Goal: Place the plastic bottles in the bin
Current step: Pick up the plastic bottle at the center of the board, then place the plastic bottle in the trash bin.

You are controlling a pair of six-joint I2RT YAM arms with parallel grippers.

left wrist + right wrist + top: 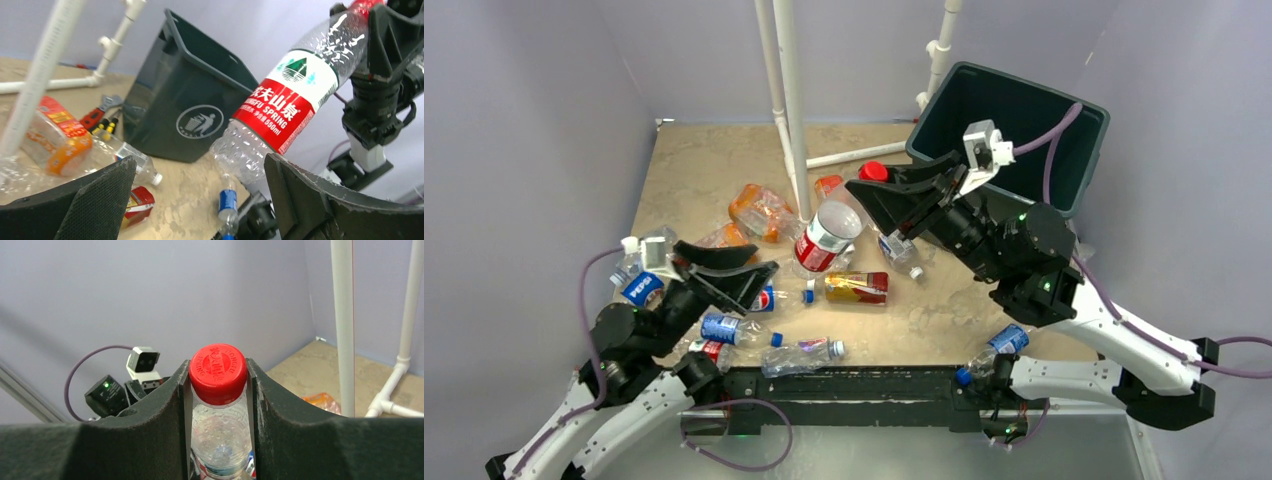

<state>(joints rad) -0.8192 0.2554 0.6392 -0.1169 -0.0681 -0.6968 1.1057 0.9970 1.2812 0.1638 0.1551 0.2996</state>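
Left arm (pixel 629 335) folded low at the near left, left gripper (pixel 762 264) pointing toward centre with jaws spread wide. Right arm (pixel 1024 250) reaching in from the right, wrist raised, right gripper (pixel 218 371) clamped just under the cap of a red-capped water bottle (pixel 285 100).

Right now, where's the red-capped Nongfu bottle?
Top view, centre: the bottle hangs from the right jaws, above the table, left of the bin.
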